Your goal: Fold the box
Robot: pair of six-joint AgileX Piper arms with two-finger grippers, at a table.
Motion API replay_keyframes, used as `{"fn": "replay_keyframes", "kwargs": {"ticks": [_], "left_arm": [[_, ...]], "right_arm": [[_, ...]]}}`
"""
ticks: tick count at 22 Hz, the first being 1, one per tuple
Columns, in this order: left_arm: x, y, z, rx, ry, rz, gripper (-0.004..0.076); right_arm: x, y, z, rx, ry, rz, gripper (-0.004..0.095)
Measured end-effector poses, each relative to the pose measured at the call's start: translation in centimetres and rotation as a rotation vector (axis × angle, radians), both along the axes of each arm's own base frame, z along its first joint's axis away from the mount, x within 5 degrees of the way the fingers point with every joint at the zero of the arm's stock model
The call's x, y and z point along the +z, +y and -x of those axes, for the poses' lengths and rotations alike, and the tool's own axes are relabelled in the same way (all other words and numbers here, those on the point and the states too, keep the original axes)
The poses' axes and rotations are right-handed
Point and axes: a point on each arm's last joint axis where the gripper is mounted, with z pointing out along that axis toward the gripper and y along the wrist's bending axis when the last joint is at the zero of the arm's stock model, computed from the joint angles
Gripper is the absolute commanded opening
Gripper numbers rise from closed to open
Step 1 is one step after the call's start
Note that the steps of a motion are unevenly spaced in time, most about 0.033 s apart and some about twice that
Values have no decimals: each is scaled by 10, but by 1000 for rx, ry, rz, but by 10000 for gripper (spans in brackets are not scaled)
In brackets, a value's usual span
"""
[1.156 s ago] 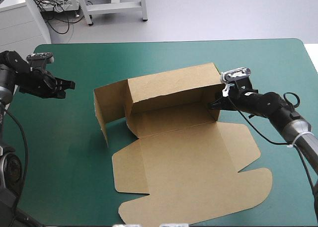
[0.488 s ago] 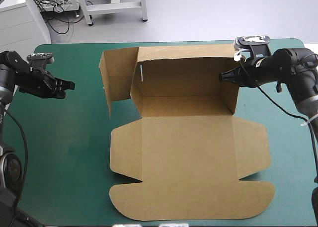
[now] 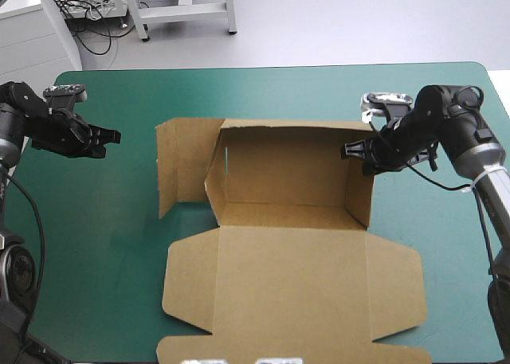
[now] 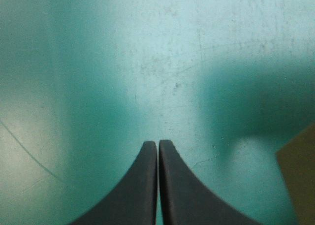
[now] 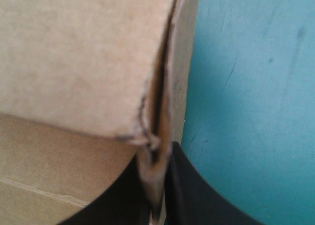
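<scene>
The brown box point(image 3: 287, 221) sits mid-frame, lid point(image 3: 291, 308) flat toward the bottom edge, its right wall point(image 3: 360, 197) pinched by the right gripper point(image 3: 348, 151) — a hard tug could buckle or untuck it — while the left gripper point(image 3: 111, 135), its 2 fingers point(image 4: 142, 185) pressed together, hovers at left.

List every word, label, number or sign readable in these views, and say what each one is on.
None: no readable text shows in any view.
Brown board box: plain, no print or label.
Teal-green table cover: bare, only faint scuffs.
Left black claw and right black claw: unmarked.
</scene>
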Motion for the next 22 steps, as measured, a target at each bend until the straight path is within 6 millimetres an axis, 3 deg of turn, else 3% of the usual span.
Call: {"fn": "replay_keyframes", "kwargs": {"ticks": [3, 7, 11, 16, 22], "left_arm": [[0, 0, 0, 0, 0, 0, -8], [0, 0, 0, -3, -1, 2, -8], [0, -1, 0, -6, -4, 7, -8], [0, -1, 0, -9, -6, 13, -8], [0, -2, 0, -20, -9, 10, -8]], "right_arm": [[-20, 8, 8, 25, 49, 8, -6], [-22, 8, 9, 31, 36, 37, -6], [-24, 9, -6, 23, 23, 66, -6], [-33, 15, -38, 20, -6, 91, -6], [-45, 19, -58, 19, -5, 113, -5]]}}
